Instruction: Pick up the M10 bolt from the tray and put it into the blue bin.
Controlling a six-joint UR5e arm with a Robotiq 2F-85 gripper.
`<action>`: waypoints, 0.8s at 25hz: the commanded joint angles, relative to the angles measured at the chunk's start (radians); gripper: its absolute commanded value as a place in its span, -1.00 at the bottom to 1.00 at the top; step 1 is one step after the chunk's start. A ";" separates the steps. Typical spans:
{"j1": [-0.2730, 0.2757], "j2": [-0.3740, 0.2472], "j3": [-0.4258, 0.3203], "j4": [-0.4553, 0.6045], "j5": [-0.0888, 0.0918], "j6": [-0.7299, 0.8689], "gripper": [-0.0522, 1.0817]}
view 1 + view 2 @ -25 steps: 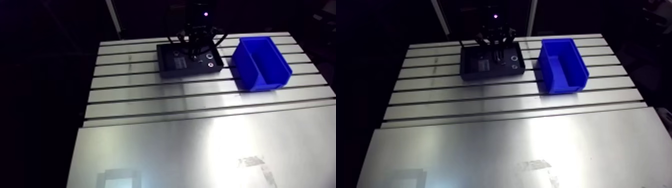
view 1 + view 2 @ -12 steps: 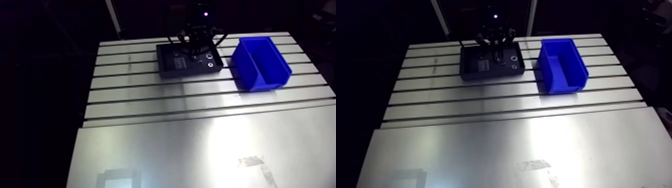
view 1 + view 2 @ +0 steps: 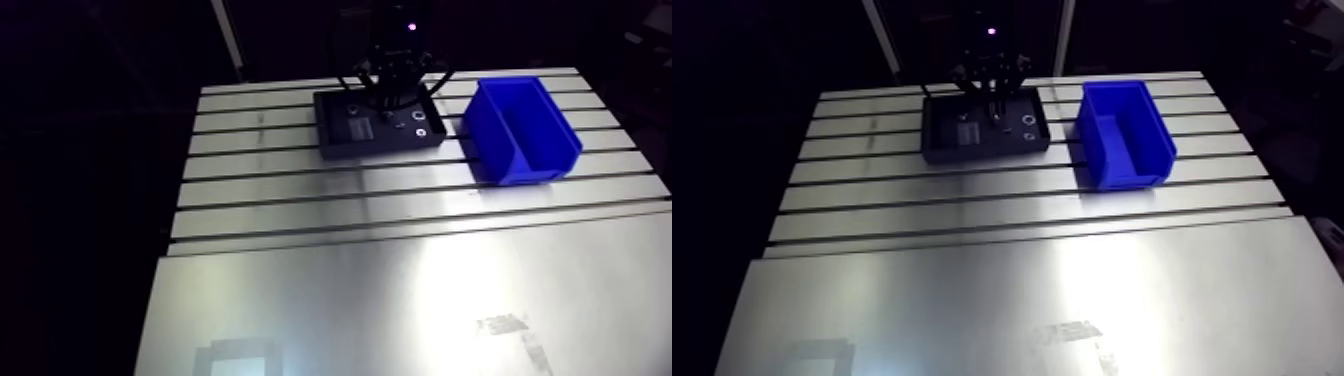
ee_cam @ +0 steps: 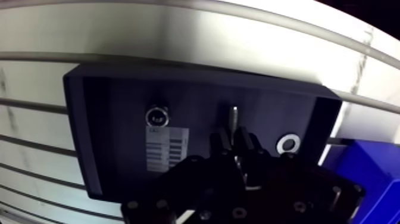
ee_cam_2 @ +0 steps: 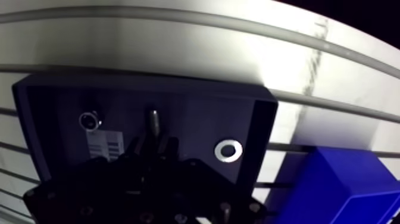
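Hanging low over the tray, the gripper sits above the tray's middle, toward its far side in the arm view. Its fingers stand close together, clamped on the bolt, with only the bolt's width between them. The bolt lies in line with the fingers. One end is caught between the pads and the other pokes out ahead of them over the dark tray floor. Whether the bolt rests on that floor or is clear of it, I cannot tell.

Other things lie in the tray. A white label printed with bars is beside the gripper, on the side away from the bin. Just ahead of the label stands a round part with a bright rim. A pale ring lies flat on the gripper's other side, near the tray wall that faces the bin.

In the arm view the tray is at the far middle of the table, on its slotted half. The bin is right of the tray, near it but apart, with a strip of bare table between them. It is blue and open on top. A smooth metal sheet covers the near half of the table.
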 commanded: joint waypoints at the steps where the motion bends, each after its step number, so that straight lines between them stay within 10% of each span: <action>1: 0.005 -0.023 0.009 0.009 -0.001 -0.001 0.63; 20: 0.006 -0.172 0.010 0.093 -0.005 -0.002 0.88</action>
